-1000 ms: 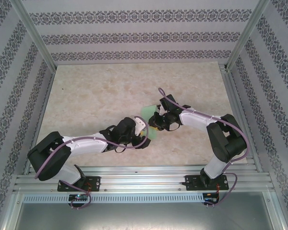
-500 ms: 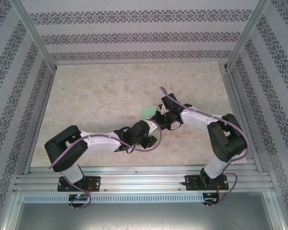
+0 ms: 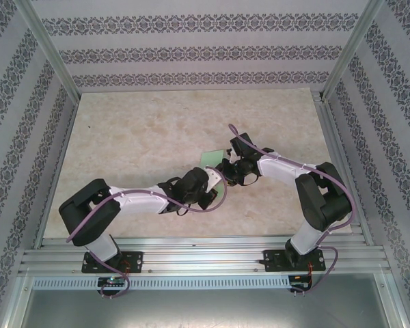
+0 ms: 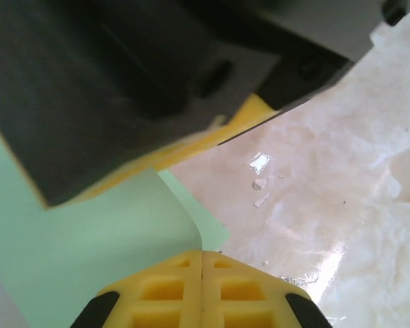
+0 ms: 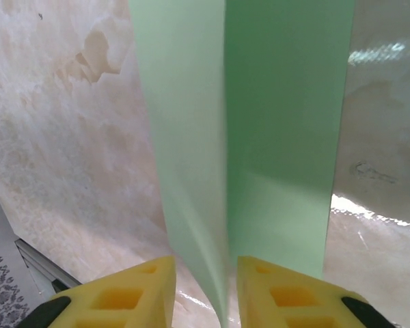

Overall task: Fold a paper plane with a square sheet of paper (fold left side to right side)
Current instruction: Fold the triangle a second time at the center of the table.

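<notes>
The square sheet of paper (image 3: pixel 210 158) is light green and bent along one lengthwise crease; it does not have a plane's shape. It sits at mid-table between both grippers. In the left wrist view my left gripper (image 4: pixel 202 254) has its yellow fingers pressed together on a curled edge of the sheet (image 4: pixel 89 239). My left gripper (image 3: pixel 216 184) sits just below my right gripper (image 3: pixel 227 171). In the right wrist view my right gripper (image 5: pixel 205 263) is open. The sheet's crease (image 5: pixel 280 137) runs down into the gap between its fingers, touching neither.
The pale marble-patterned tabletop (image 3: pixel 137 137) extends bare to the left and the back. Patterned walls and metal posts enclose it. The right gripper's dark body (image 4: pixel 123 89) hangs close over the left gripper's fingers.
My left gripper moved in under the right one and closed on the sheet's edge. The right gripper's fingers have parted and no longer pinch the sheet.
</notes>
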Available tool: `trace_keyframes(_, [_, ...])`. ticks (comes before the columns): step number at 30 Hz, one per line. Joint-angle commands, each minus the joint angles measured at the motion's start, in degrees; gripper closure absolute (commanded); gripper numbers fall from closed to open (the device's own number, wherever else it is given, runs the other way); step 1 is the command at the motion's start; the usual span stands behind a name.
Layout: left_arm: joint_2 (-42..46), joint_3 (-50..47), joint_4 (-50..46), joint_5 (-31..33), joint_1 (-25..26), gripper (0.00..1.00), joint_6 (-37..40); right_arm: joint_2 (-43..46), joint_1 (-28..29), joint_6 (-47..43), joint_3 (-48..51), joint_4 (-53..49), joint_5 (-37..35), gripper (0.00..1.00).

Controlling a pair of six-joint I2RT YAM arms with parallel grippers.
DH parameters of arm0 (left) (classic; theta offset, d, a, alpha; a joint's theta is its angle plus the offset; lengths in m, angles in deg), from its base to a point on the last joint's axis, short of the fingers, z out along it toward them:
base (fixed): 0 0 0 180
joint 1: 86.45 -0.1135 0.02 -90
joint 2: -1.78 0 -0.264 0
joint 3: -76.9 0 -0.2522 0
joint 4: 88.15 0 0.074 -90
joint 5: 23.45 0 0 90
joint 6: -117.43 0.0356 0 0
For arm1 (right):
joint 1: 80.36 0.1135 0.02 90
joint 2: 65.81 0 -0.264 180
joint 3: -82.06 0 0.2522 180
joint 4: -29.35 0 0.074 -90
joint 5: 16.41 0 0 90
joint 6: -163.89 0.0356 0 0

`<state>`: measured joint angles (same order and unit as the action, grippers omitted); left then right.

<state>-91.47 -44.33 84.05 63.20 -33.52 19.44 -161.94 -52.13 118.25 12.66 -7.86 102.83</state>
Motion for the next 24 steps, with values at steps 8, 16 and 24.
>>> trace_keyframes(8, [0.8, 0.2, 0.3, -22.8, -9.3, 1.00, -0.7, 10.2, -2.8, -3.4, 6.9, 6.0, -2.6, 0.47])
trace_keyframes(16, [0.4, 1.6, -2.4, -27.5, -13.6, 1.00, 0.1, 12.1, -2.2, -4.2, 13.6, 10.6, -1.4, 0.64])
trace_keyframes(24, [0.1, 3.5, -7.0, -28.5, -16.6, 1.00, 2.8, 7.2, 2.1, -1.3, 15.3, 16.3, -0.7, 0.89])
